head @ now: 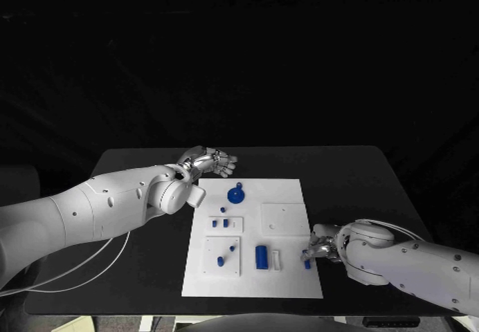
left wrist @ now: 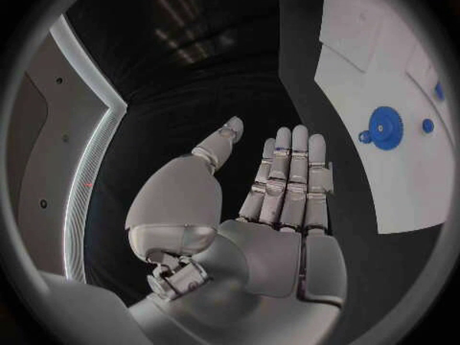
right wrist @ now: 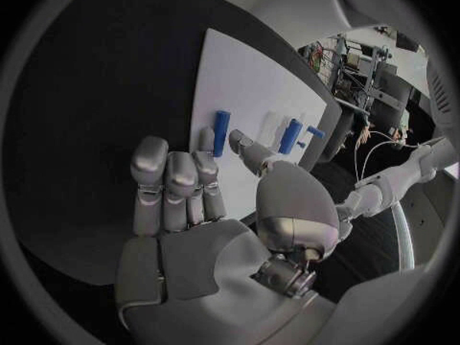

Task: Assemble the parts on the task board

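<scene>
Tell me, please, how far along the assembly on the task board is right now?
Early stage, it seems. The blue gear sits on the task board, but the blue cylinder lies loose. The right hand reaches a small blue piece at the board's edge; the left hand holds nothing.

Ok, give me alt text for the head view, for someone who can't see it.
A white task board lies on a black table with small blue parts on it, among them a blue gear and a blue cylinder. The left hand is open beyond the board's far left corner; the right hand rests at its near right edge.
</scene>
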Robot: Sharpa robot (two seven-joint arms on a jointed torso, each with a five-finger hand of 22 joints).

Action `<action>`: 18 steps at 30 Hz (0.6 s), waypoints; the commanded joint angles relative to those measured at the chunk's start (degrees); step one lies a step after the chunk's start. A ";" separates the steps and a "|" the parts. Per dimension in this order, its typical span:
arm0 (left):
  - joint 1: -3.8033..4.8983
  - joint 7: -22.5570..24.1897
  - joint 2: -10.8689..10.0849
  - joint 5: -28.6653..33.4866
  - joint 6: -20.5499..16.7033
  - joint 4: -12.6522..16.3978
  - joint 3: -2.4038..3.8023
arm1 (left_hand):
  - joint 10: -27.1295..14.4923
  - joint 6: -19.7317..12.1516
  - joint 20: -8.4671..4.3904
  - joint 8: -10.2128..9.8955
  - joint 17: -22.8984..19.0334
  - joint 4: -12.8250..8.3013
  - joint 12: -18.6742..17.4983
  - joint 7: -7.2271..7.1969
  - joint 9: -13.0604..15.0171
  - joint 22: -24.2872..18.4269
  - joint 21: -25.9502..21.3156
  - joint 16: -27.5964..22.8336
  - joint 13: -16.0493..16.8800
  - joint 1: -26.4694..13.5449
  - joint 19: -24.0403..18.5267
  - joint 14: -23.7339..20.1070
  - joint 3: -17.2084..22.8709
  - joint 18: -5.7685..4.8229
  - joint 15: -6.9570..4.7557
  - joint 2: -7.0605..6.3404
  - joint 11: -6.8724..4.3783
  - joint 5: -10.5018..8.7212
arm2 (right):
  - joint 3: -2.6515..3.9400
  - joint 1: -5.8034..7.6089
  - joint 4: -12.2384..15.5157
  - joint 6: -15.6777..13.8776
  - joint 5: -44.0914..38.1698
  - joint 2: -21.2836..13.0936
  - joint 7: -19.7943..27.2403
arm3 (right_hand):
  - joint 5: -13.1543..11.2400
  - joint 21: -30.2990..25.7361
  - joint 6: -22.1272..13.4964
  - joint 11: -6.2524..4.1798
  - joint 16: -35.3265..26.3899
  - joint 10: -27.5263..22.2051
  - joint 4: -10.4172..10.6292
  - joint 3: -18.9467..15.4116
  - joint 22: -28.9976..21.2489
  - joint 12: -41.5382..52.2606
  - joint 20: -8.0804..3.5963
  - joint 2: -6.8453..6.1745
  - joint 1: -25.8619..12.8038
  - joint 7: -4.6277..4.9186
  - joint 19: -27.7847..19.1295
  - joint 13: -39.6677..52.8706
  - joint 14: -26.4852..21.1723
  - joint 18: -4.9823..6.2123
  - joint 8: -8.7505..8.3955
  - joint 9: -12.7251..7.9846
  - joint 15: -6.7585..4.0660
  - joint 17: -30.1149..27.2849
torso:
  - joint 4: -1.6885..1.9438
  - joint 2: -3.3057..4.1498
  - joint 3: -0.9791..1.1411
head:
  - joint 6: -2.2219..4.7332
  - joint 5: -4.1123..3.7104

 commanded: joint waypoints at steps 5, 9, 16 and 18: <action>0.04 0.45 0.01 0.25 0.93 0.19 0.04 | -0.21 -0.20 0.04 0.25 0.06 -0.02 0.06 -0.16 -0.05 0.06 -0.22 -0.27 -0.03 -0.65 0.10 0.24 -0.20 1.03 0.04 0.09 -0.06 -0.04 | -0.45 -1.38 -1.66 -0.03 -6.99 1.65 0.19 | -0.26 0.22 -0.42 -0.04 -0.13 0.44 -0.10 0.65 0.71 0.09 0.14 -0.02 -0.02 0.10 0.21 0.14 0.01 4.40 -0.49 -0.59 -0.35 0.09 | -0.05 0.00 -0.06 | -0.07 0.21; 0.04 0.38 0.00 0.25 0.97 0.19 0.04 | -0.21 -0.20 0.04 0.25 0.08 -0.03 0.06 -0.16 -0.05 0.07 -0.22 -0.29 -0.04 -0.66 0.10 0.24 -0.20 1.03 0.04 0.11 -0.06 -0.03 | -0.51 -1.72 -1.63 0.60 -9.61 2.49 0.18 | -0.26 0.26 -0.40 -0.03 -0.13 0.45 -0.31 0.87 0.72 0.09 0.12 -0.29 0.15 0.11 0.22 0.18 0.01 4.40 -0.55 -0.65 -0.36 0.08 | -0.05 0.00 -0.06 | -0.04 0.29; 0.04 0.32 -0.10 0.25 1.10 0.27 0.04 | -0.21 -0.21 0.03 0.25 0.11 -0.02 0.06 -0.16 -0.06 0.07 -0.22 -0.31 -0.04 -0.67 0.10 0.25 -0.20 1.04 0.04 0.14 -0.06 -0.03 | -0.77 -1.80 -0.68 3.09 -13.57 2.88 -0.49 | -0.27 0.33 -0.42 0.01 -0.14 0.26 -1.06 1.25 0.74 -0.09 0.10 -1.15 0.74 0.14 0.22 0.09 0.02 4.40 -0.69 -0.79 -0.33 0.07 | -0.03 -0.03 -0.12 | -0.10 0.28; 0.04 0.30 -0.12 0.25 1.10 0.29 0.04 | -0.21 -0.21 0.03 0.26 0.12 -0.02 0.06 -0.16 -0.06 0.08 -0.22 -0.31 -0.04 -0.67 0.11 0.25 -0.20 1.04 0.04 0.15 -0.06 -0.03 | -0.90 -1.84 -0.34 3.39 -13.73 2.77 -0.62 | -0.26 0.34 -0.43 0.03 -0.15 0.17 -1.28 1.40 0.74 -0.18 0.11 -1.51 0.98 0.17 0.21 0.03 0.02 4.40 -0.75 -0.83 -0.30 0.05 | -0.07 -0.04 -0.12 | -0.14 0.26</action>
